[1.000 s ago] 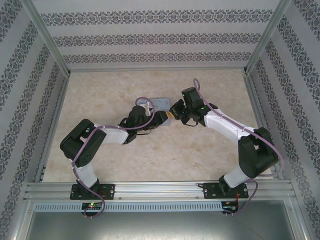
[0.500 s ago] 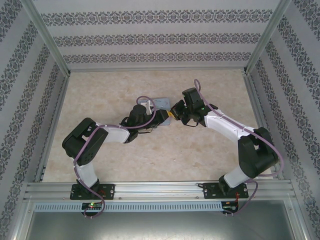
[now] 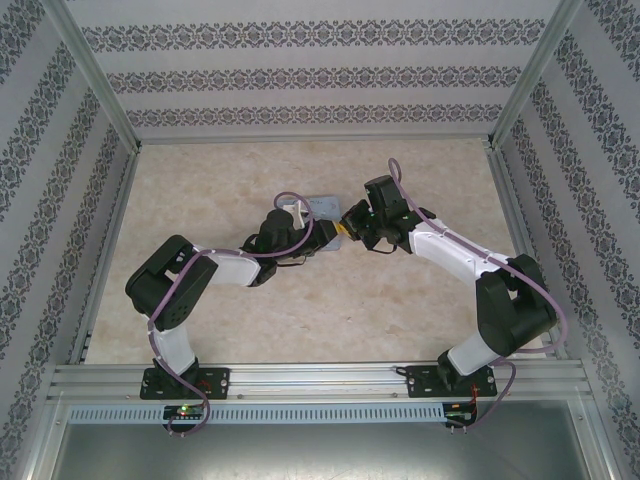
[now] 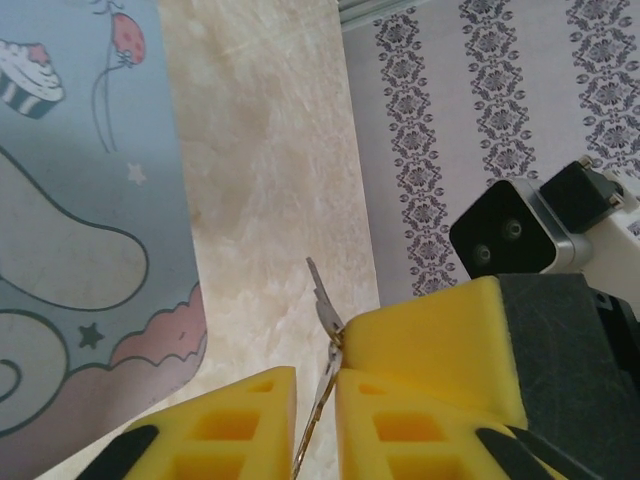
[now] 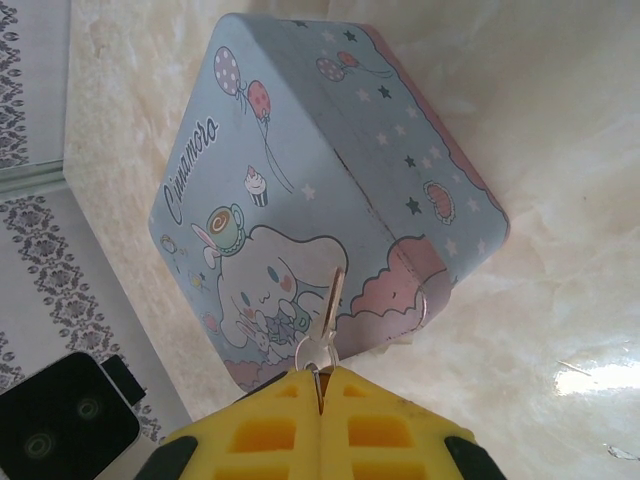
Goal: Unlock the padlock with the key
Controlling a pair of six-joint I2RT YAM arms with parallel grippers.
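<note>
The key points straight out from the right tool, clamped by its head, tip toward the tin; the left tool stands narrow, grip unclear.

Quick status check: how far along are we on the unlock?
Done: the key is picked up, pinched in the right gripper near the tin. In hand: the left gripper has its pads either side of the key; grip unclear. Left: key into the padlock, then turn it.
</note>
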